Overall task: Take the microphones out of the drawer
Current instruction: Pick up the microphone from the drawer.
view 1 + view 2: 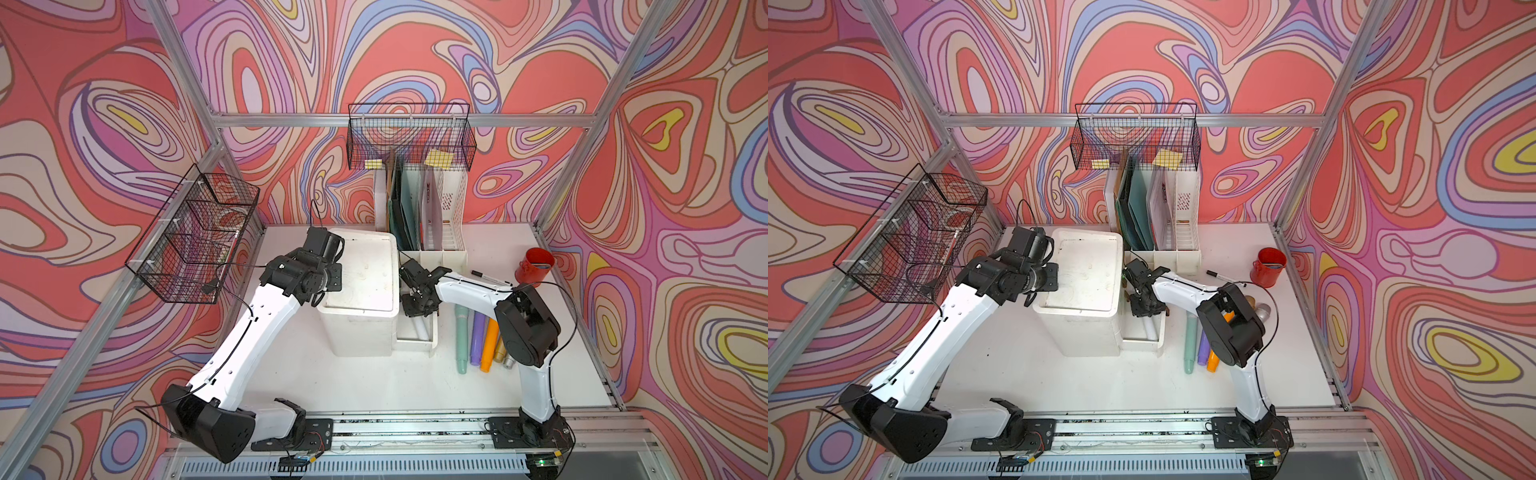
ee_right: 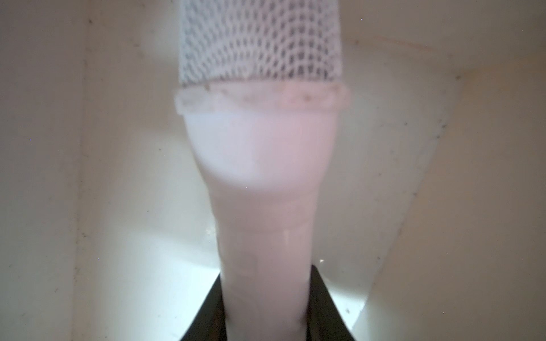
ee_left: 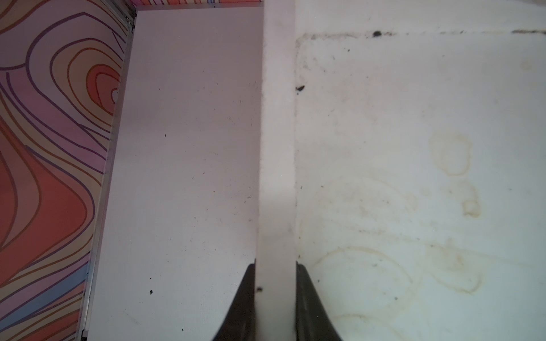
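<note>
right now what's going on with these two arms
The left pincer is clamped on the rim of the white drawer unit. The right pincer is down in the open drawer, its fingers against both sides of the handle of the white microphone, which is not yet out.

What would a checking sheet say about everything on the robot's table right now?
Surface: white table, small dark specks.
Job's things: white microphone lies in the open drawer beside the drawer cabinet.
Clutter: coloured microphones, red cup, black marker, file holder, two wire baskets.
Grippers: left gripper clamps the cabinet's top rim; right gripper grips the microphone's handle.
Cables: black cables run along both arms.
Surroundings: swirly walls, metal frame.
</note>
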